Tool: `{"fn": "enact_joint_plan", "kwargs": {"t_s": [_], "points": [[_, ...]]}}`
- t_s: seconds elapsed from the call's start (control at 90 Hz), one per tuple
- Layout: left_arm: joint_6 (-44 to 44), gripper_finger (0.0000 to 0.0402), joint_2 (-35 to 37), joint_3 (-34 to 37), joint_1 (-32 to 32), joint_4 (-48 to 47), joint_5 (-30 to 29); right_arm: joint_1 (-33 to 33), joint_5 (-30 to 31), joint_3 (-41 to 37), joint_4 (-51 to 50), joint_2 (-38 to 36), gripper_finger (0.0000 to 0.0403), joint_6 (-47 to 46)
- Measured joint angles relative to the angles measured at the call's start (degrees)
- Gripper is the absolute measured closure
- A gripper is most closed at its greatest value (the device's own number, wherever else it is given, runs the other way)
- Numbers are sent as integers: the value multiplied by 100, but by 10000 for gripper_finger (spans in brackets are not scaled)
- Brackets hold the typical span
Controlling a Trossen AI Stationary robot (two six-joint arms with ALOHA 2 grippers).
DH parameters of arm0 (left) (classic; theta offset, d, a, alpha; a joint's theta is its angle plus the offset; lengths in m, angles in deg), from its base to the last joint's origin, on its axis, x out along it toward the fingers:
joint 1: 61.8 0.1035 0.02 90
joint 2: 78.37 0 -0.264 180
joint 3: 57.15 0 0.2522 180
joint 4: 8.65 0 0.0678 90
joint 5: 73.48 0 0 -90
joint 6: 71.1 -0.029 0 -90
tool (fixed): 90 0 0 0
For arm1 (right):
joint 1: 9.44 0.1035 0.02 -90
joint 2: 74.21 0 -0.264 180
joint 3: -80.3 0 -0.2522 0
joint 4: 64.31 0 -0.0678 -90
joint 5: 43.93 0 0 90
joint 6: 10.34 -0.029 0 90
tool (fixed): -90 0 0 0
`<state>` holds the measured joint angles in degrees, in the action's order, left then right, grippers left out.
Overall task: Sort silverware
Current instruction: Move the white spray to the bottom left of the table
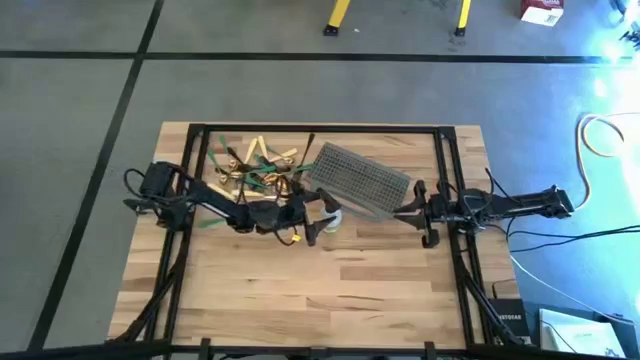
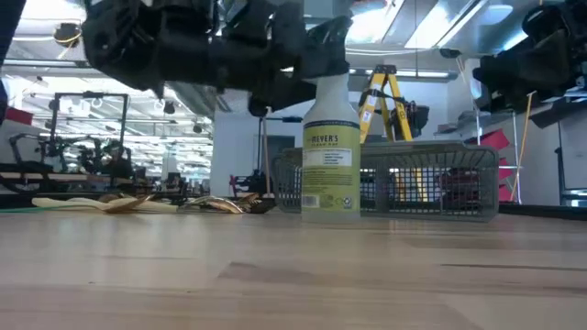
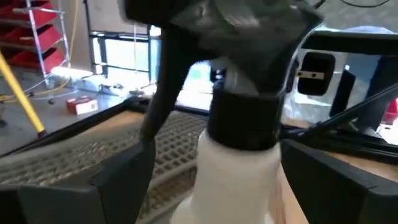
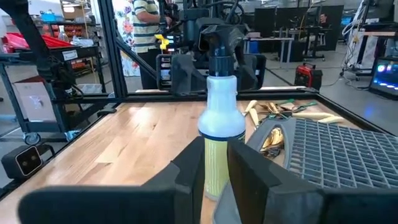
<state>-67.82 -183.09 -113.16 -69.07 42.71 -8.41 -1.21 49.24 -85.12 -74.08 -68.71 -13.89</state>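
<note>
A spray bottle with a white shoulder and a yellow-green label stands upright on the table, in front of the grey wire-mesh basket. My left gripper is open, with one finger on either side of the bottle just below its dark spray head. The silverware, a loose heap of tan, green and black pieces, lies on the table at the far left. It also shows in the low view as silverware. My right gripper is at the basket's right short end, its fingers a narrow gap apart. My left gripper comes level from the table's left, and the bottle's black collar rises between its fingers. I cannot tell whether either finger touches the bottle. My right gripper points level toward the table's left, beside the basket's near corner. I cannot tell whether it touches it.
A black frame runs round the table's far and side edges, with rails along both sides. Cables lie on the floor at the right. Beyond the table's left side a person stands among workshop racks.
</note>
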Motion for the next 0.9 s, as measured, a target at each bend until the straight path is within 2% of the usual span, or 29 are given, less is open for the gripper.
{"fn": "enact_joint_plan", "kwargs": {"t_s": [0.211, 0.333, 0.622, 0.9], "points": [[78, 75, -175, -166, 148, -17, 83, 1, 23, -2, -3, -2, 350, 56], [6, 89, -175, -175, 147, -18, 82, 1, 26, -2, -31, -2, 350, 56], [-69, 145, -175, -178, 10, 41, 59, 0, 28, 0, -79, -2, 350, 54], [-59, 227, -175, -178, -166, 80, -5, 2, 28, -2, -77, 0, 350, 52]]}}
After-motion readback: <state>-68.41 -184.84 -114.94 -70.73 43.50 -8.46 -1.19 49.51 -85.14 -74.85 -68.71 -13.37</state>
